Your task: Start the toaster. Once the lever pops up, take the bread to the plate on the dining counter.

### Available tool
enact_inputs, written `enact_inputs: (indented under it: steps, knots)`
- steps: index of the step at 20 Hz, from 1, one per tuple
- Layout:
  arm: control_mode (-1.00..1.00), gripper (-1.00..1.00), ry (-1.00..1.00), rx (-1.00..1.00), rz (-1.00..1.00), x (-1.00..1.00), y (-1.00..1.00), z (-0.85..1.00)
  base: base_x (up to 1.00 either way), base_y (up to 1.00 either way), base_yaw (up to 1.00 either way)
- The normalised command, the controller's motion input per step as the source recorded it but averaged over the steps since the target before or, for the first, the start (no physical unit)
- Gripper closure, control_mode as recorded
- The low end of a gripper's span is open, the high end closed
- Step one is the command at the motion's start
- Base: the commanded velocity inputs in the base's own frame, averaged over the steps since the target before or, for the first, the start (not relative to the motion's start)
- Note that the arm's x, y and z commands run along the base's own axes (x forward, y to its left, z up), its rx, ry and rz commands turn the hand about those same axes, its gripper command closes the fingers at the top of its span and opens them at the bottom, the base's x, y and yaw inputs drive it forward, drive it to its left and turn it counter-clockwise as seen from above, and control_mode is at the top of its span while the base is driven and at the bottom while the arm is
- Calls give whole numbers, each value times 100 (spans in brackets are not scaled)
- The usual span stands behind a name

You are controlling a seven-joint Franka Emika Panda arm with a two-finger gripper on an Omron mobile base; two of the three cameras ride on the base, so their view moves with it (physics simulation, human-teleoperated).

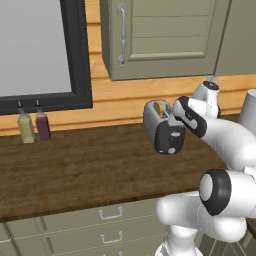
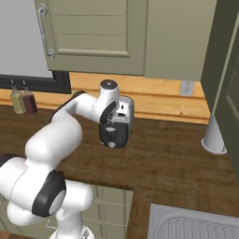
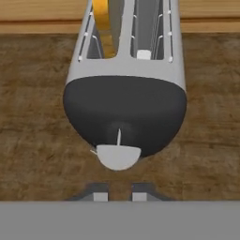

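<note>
A: What is seen closest to the hand camera?

B: The gripper, with its two dark fingertips drawn close together, only a narrow gap left between them. Nothing is clamped between them. Just beyond them the lever, a pale grey knob, is seen low on the black end of the toaster.

A: Is the lever touched?

B: That cannot be told; the tips are just short of it in the hand view.

A: Where is the toaster placed?

B: On the dark wood counter, near the orange wall behind it, upright, with the lever end turned toward the arm. In the right base view the hand is held right over the toaster.

A: And the bread?

B: The bread is seen standing on edge in one slot of the toaster, the left one in the hand view; the other slot is shown empty. Its yellow edge is also seen in the toaster's top.

A: What else is found relative to the toaster?

B: Two bottles are set well to its left against the wall. A cabinet is hung above it.
</note>
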Motion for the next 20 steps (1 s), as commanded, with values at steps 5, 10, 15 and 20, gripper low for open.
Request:
enact_inputs:
  steps: [5,10,15,20]
  knots:
    - [-100,100,-10,0,0,47,-2,-38,0,0,0]
    - [-100,100,-2,0,0,27,-1,-23,0,0,0]
    - [-100,100,0,0,0,39,-4,-6,0,0,0]
    - [-100,100,0,0,0,31,0,-34,0,0,0]
